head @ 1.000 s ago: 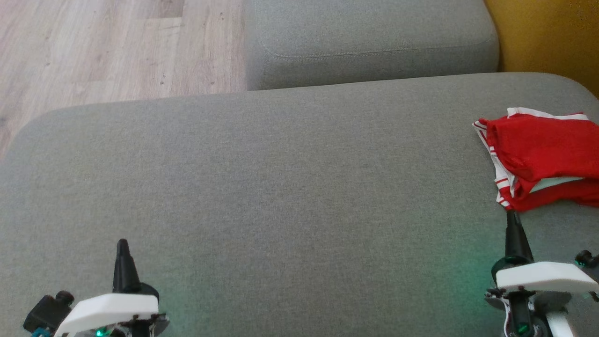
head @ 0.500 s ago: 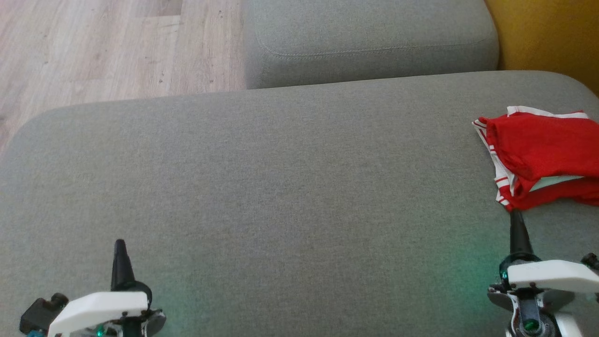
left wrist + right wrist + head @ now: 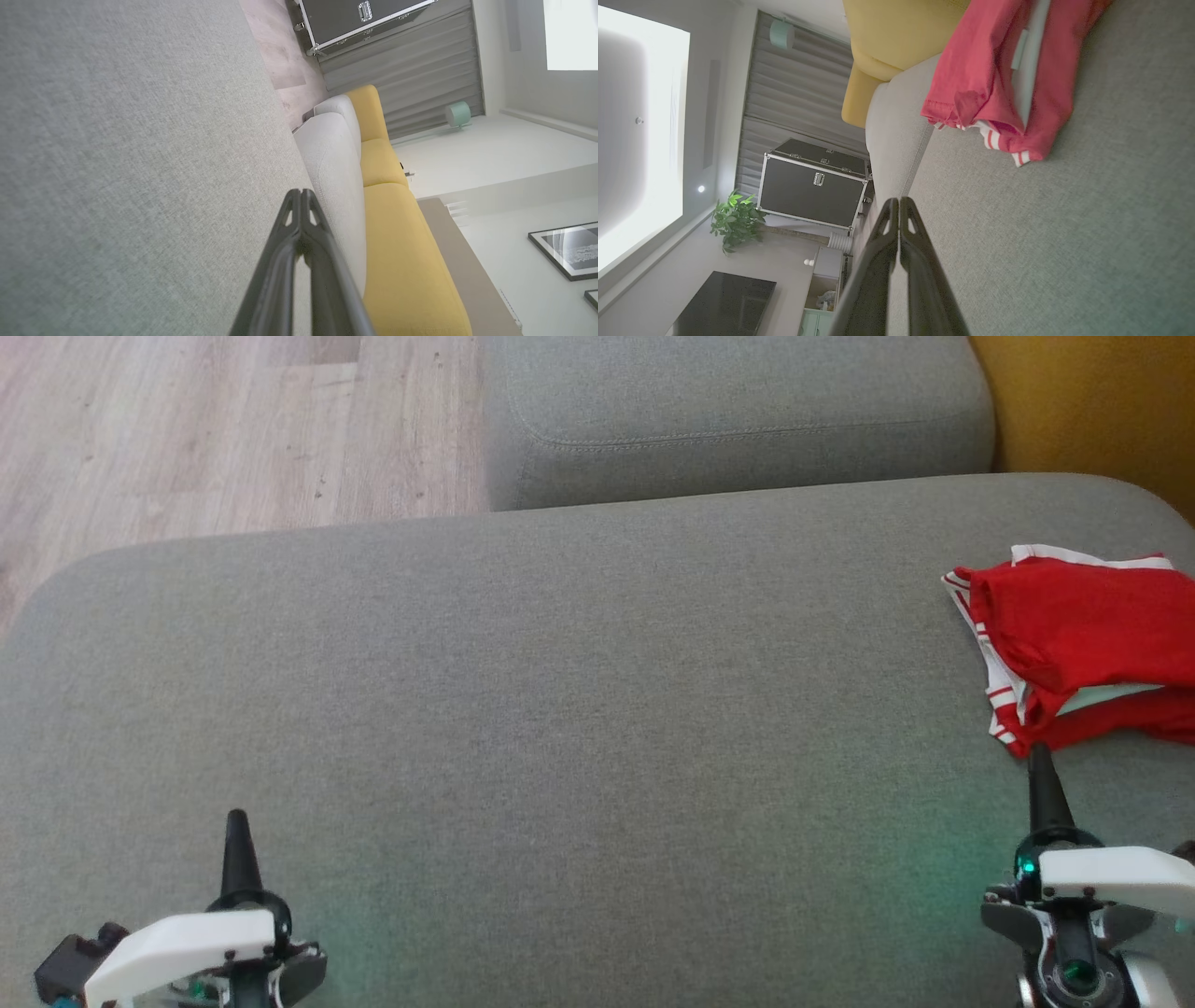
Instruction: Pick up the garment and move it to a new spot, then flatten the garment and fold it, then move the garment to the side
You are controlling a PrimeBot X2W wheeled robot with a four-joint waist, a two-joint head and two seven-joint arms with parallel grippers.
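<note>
- Both claws pressed together, empty — left gripper (image 3: 236, 821) at 7 o'clock, right gripper (image 3: 1037, 761) at 4 o'clock.
- Red white-trimmed garment (image 3: 1083, 635) lies at 3 o'clock on grey sofa cushion (image 3: 560, 709) — just beside right gripper.

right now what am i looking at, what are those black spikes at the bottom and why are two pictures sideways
A two-armed robot looks down from its head camera at a grey sofa seat. The black spikes are its tools, each two long fingers pressed shut: left tool at lower left, right tool at lower right. Both are empty. A folded red garment with white stripes lies on the seat, just ahead of the right tool. The sideways pictures come from wrist cameras looking along each tool's fingers, so the room appears tilted.
</note>
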